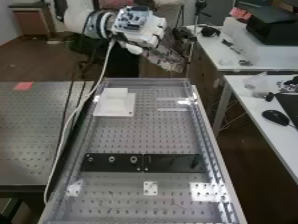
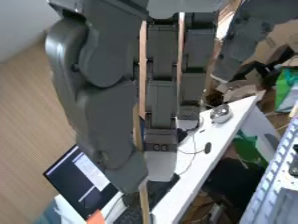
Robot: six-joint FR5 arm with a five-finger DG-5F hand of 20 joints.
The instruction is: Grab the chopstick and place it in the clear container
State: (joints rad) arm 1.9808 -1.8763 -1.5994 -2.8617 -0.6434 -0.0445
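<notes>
From where I stand, I see the white arm come in from the upper left, and its dark grey hand is in the air past the far end of the perforated tabletop. In the wrist view, the thumb and a finger of the hand are closing the chopstick between them; it is thin, of a light wood colour (I had to look two times), and its one end passes below the tips. On the tabletop there is a white block on a white plate, near the far end, and a black strip lies across, nearer to me. A black mouse rests on the white desk at right.
</notes>
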